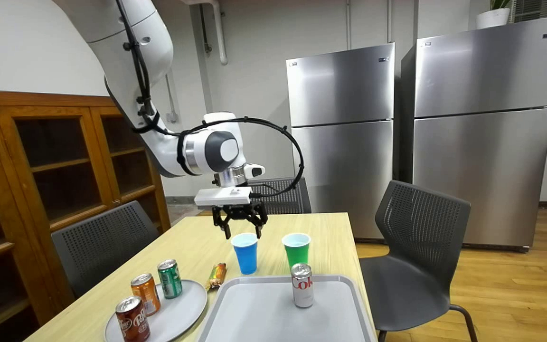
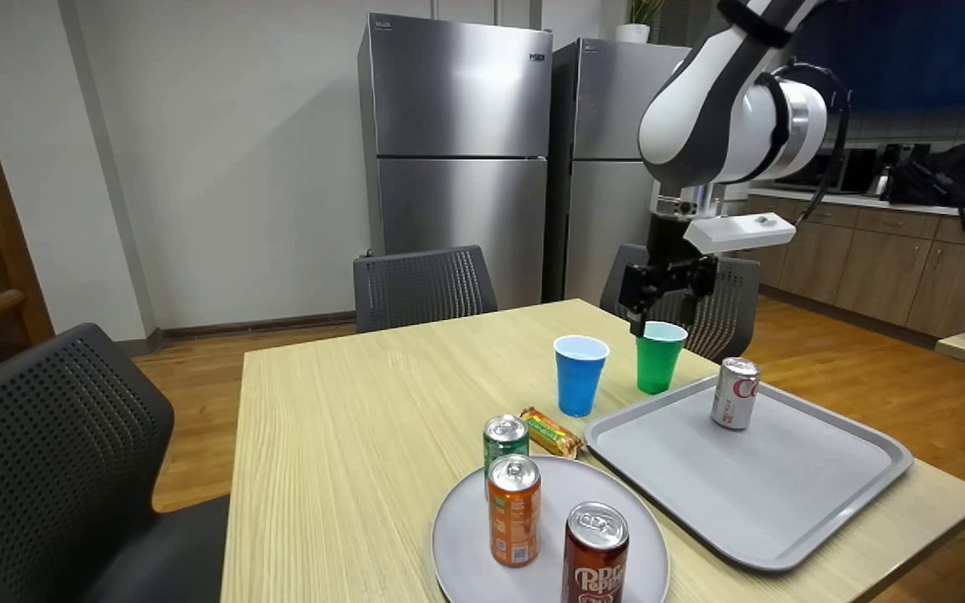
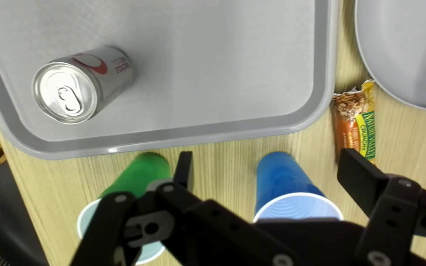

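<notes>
Pale wood-grain worktop point(image 2: 323, 435), dark mesh chairs point(image 2: 424, 289) around, two steel fridges point(image 1: 342, 142) behind, wooden glass-door cabinet point(image 1: 101, 164) alongside. Text: "Dr Pepper" on dark red can point(image 1: 132, 319), "Cok" on silver can point(image 1: 303, 286), "Nature Valley Crunchy" on granola bar point(image 3: 357, 127). End effector point(image 1: 243, 236) jaws spread, nothing grasped, near blue cup point(image 1: 247, 259), upright on the worktop between green cup point(image 1: 297, 253) and granola bar, just beside gray tray point(image 1: 273, 313).

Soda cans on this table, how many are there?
4: a green can, an orange can and a Dr Pepper can on the round plate, and a silver can on the gray tray. No others seem hidden.
</notes>
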Controlling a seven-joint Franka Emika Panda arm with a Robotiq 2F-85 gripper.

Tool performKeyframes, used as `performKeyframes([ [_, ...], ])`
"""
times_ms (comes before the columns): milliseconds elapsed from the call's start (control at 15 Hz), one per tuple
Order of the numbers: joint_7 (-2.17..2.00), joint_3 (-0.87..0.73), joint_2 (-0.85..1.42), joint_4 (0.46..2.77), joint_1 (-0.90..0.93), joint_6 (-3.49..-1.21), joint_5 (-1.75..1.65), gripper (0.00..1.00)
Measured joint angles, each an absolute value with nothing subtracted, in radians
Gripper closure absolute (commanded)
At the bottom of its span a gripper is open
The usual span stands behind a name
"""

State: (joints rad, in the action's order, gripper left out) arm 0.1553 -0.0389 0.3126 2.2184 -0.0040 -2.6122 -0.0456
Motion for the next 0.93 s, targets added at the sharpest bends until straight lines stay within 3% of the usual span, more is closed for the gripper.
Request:
performKeyframes([
  [933, 0.156, 0.126, 0.285, 2.264, 0.069, -2.613, -0.022, 0.00],
])
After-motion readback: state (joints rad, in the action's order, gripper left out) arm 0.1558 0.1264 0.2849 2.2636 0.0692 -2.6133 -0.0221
